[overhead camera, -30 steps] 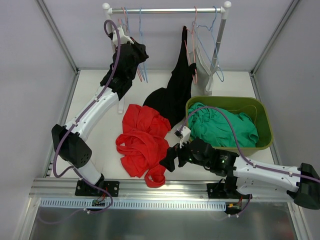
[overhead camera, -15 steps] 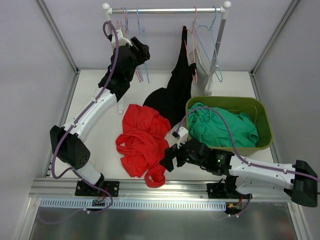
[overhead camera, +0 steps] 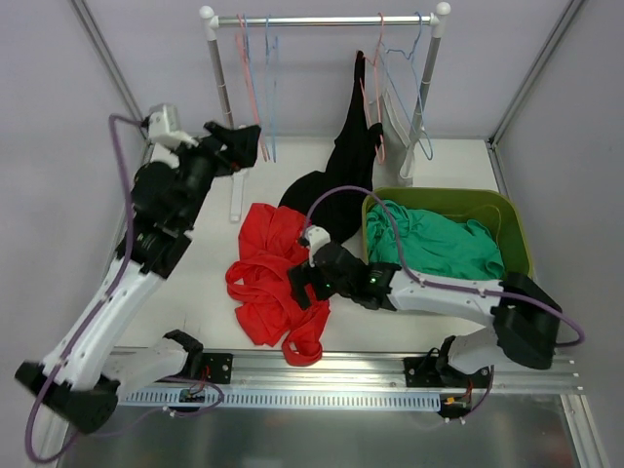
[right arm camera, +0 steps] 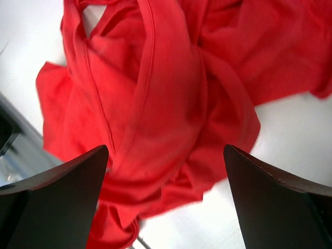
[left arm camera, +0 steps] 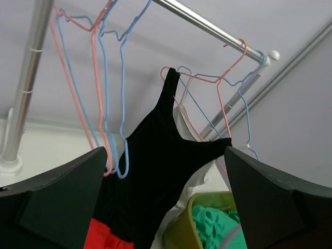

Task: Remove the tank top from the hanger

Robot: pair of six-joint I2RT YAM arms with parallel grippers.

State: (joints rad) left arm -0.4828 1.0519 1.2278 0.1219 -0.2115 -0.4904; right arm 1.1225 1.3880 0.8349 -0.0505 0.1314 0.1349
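Now, your left jaws are standing wide open and gripping nothing. They are hovering in the air at about 10 o'clock over the bench [overhead camera: 458,161] and pointing toward the rail [overhead camera: 322,19]. The black tank top [overhead camera: 353,136] is hanging at 1 o'clock from a pink hanger [overhead camera: 369,93] on that rail. Its lower part is trailing down onto the bench. In the left wrist view the tank top [left arm camera: 155,166] is showing between the two fingers, well apart from them, with one strap riding high on the pink wire.

Your right jaws are also gaping fully and carrying nothing. They are hanging over the crumpled red garment [overhead camera: 278,283] at 6 o'clock, though you cannot tell whether they are touching the cloth. A green basket [overhead camera: 517,234] is sitting at 3 o'clock and holding a green garment [overhead camera: 439,249]. Bare pink and blue hangers [overhead camera: 255,88] are dangling from the rail at 11 o'clock.
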